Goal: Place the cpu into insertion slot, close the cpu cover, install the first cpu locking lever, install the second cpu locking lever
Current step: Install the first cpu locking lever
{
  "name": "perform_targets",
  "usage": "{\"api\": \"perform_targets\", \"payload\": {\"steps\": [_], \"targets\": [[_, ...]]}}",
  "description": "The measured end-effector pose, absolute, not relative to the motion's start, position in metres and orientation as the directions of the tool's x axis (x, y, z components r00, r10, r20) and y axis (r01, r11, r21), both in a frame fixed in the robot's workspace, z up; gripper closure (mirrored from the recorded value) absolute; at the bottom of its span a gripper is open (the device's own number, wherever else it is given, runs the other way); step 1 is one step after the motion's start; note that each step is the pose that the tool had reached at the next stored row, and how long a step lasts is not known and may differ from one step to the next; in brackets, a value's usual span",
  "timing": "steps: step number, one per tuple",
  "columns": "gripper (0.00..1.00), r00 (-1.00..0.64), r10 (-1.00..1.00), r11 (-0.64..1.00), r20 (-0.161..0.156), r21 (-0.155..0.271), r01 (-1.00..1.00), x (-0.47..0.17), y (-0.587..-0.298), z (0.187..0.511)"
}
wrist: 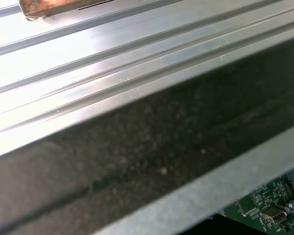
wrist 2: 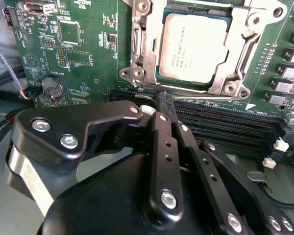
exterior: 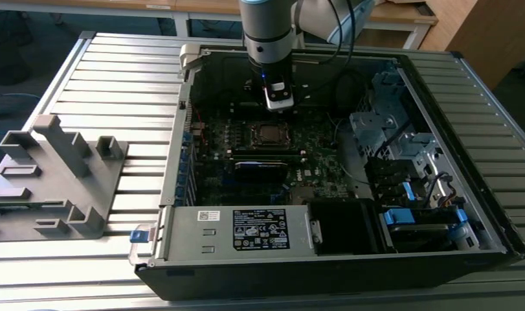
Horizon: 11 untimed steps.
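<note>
In the second wrist view the gripper (wrist 2: 165,104) is nearest, its black fingers (wrist 2: 159,142) drawn together at the tips with nothing between them, poised over the long memory slots (wrist 2: 225,122). Just beyond, the cpu (wrist 2: 193,49) lies flat in the insertion slot (wrist 2: 158,68), with the cpu cover (wrist 2: 235,68) framing it. I cannot tell whether the levers are latched. The chip looks light, stiff and thin, probably fragile underneath, so best held by its edges. The cover looks like springy sheet metal, best pushed on its frame bar rather than over the window. The exterior view adds the wider setting: the arm (exterior: 267,32) reaching down into the open computer case (exterior: 469,194) on the ribbed worktop (exterior: 115,84). The first wrist view catches the case wall (wrist: 152,161).
</note>
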State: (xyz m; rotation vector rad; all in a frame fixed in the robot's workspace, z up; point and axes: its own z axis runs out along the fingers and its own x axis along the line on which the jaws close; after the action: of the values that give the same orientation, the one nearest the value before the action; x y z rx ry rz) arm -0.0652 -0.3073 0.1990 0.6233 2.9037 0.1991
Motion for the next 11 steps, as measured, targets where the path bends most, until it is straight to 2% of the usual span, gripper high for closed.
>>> {"api": "perform_targets", "payload": {"steps": [11], "targets": [[0.9, -0.899, 0.417, 0.904, -0.132, 0.164, 0.395, -0.0657, -0.3045, 0.199]]}}
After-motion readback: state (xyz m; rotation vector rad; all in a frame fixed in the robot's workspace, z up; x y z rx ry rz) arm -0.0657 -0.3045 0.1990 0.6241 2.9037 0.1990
